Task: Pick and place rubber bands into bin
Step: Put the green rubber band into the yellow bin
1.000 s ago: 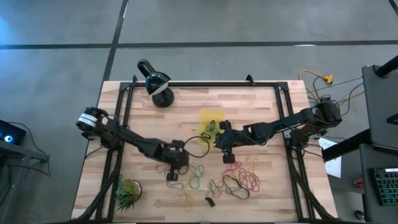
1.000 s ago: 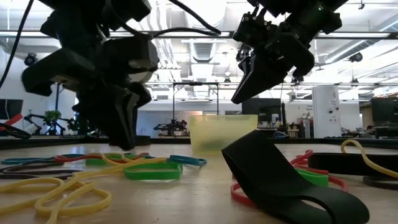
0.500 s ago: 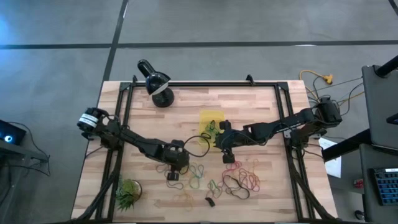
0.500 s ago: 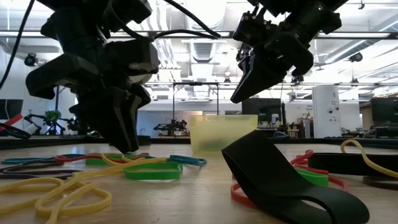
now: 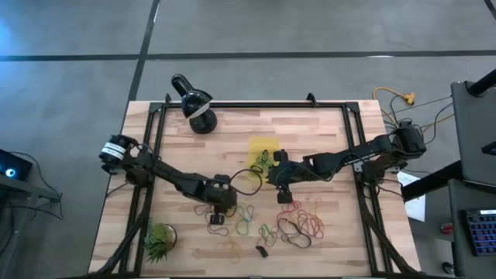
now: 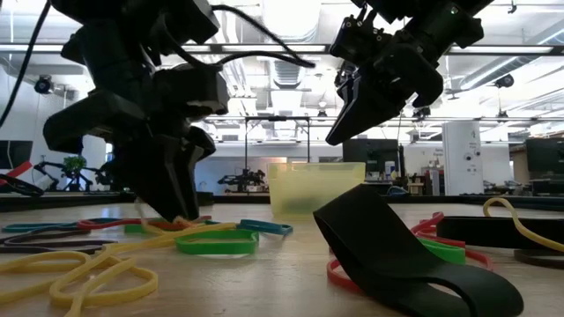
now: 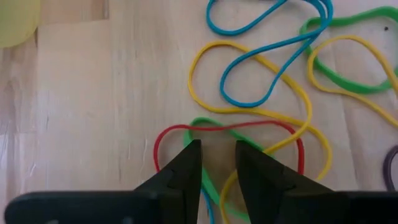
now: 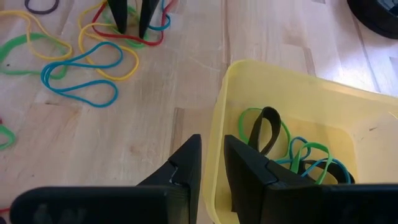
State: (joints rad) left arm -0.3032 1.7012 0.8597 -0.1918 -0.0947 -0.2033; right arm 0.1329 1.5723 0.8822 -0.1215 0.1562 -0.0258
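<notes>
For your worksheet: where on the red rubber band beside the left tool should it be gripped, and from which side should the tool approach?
Grip the red rubber band on its bare arc between the left tool fingertips, coming straight down from above: it lies flat on the table, and elsewhere yellow and green bands cross it.

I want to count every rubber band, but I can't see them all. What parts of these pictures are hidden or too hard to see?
- Bin contents: the right wrist view's own gripper hides their near part; in the high view the right gripper partly covers them.
- Red band: the left wrist view's own fingers hide its near part.
- Bands in the high view: too small and tangled to count.
- Low view: the big black band blocks those behind.
</notes>
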